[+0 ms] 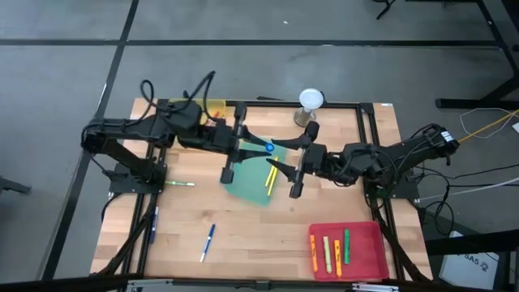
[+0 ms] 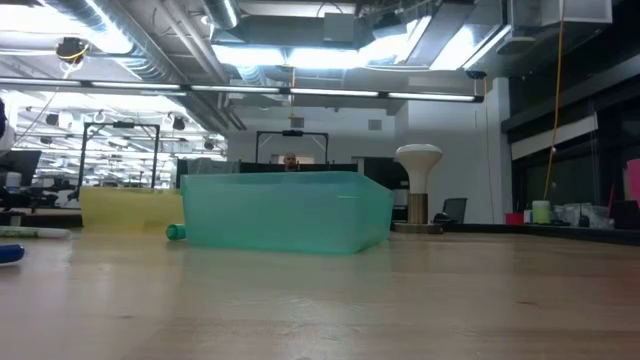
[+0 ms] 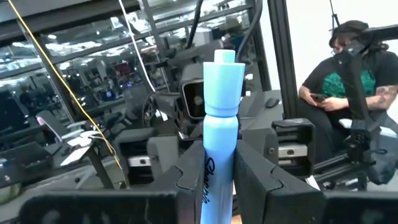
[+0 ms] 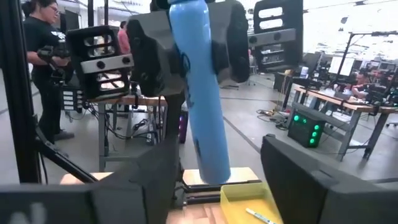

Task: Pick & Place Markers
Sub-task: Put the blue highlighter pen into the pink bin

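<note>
So my left gripper point(image 3: 219, 180) is clamped on the fat light-blue plastic marker point(image 3: 220, 118) above the green tray point(image 1: 247, 185). Its long axis stands upright by my right gripper point(image 4: 217, 180), whose spread fingers flank it without gripping.

I'm counting three trays on the table: a yellow tray point(image 1: 212, 106), a green tray point(image 1: 247, 185) and a red tray point(image 1: 365, 251). I'm seeing markers: four in the red tray point(image 1: 329, 251), two yellow ones point(image 1: 271, 173) on the green tray, one in the yellow tray, one light-blue marker point(image 1: 268, 147) held up between the two arms, and three loose on the wood point(image 1: 208, 242). I'm also making out one white mushroom-shaped lamp point(image 1: 310, 100) and two arms.
</note>
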